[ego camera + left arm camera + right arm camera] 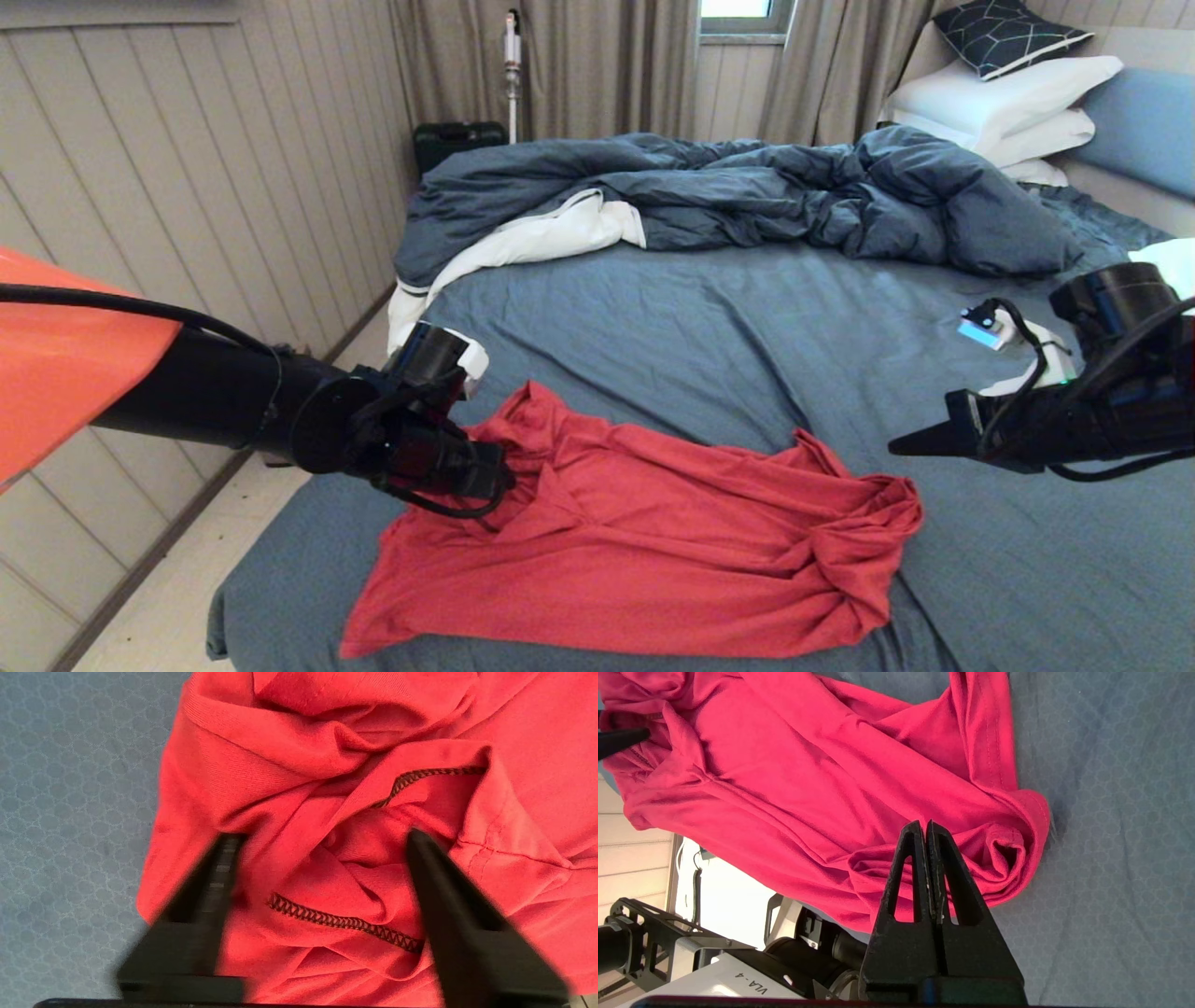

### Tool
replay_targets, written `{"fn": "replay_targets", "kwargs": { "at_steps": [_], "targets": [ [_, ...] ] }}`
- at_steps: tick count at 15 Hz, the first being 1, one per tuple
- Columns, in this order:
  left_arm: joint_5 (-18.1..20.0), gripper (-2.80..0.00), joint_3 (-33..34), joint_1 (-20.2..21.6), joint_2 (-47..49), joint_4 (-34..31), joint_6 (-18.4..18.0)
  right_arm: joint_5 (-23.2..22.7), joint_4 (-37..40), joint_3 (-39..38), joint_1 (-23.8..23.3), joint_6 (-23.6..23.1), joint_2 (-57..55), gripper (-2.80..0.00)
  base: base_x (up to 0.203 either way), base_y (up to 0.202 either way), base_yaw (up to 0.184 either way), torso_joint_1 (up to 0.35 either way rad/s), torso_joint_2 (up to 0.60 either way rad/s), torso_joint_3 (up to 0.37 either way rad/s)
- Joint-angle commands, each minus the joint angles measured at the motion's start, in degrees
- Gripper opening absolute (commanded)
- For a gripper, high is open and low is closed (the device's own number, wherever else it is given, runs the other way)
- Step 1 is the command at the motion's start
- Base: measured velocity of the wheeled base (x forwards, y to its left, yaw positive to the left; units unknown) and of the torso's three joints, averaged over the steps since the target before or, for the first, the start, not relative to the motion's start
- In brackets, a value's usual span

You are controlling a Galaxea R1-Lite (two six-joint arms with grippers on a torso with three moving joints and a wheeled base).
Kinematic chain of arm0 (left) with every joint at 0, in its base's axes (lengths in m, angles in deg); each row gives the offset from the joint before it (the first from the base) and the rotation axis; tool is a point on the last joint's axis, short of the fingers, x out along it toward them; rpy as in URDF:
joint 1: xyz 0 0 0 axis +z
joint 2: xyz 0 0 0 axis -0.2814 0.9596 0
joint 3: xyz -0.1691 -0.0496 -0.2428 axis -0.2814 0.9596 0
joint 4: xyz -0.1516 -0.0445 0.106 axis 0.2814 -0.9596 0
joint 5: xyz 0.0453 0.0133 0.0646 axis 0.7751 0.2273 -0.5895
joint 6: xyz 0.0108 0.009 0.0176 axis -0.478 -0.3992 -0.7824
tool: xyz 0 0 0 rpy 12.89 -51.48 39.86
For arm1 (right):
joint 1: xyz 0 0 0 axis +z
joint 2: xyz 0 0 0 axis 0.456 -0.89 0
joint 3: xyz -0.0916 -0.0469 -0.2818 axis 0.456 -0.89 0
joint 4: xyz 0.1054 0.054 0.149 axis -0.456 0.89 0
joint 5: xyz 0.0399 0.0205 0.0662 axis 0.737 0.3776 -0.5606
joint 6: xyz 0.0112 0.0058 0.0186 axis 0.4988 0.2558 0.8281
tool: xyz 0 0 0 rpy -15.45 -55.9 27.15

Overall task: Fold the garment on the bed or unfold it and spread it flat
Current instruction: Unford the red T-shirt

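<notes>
The red garment point(635, 541) is seen crumpled on the near part of the bed point(747, 317). The left pincer point(317, 840) is held spread apart over its bunched left end. The right pincer point(926, 828) is kept closed, empty, right of the garment.

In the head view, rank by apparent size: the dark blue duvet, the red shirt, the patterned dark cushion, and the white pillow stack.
1. Red shirt, largest; nearness to the camera may flatter it.
2. Dark blue duvet, next, though it lies farther back.
3. White pillow stack.
4. Patterned dark cushion, smallest, partly cut off by the frame edge.
</notes>
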Motion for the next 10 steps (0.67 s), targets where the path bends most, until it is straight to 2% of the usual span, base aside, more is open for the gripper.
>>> {"fn": "replay_targets", "kwargs": {
  "at_steps": [1, 7, 10],
  "targets": [
    [0.0, -2.8, 0.0, 0.0, -0.2, 0.1, 0.1, -0.1, 0.1, 0.0, 0.0, 0.0, -0.3, -2.8, 0.0, 0.0, 0.0, 0.0, 0.0, 0.0],
    [-0.4, -2.8, 1.2, -0.6, -2.4, 0.0, 0.1, -0.1, 0.1, 0.0, 0.0, 0.0, -0.6, -2.8, 0.0, 0.0, 0.0, 0.0, 0.0, 0.0],
    [-3.5, -2.8, 3.2, -2.5, -5.9, -0.4, 0.1, -0.2, 0.0, 0.0, 0.0, 0.0, -0.5, -2.8, 0.0, 0.0, 0.0, 0.0, 0.0, 0.0]
  ]
}}
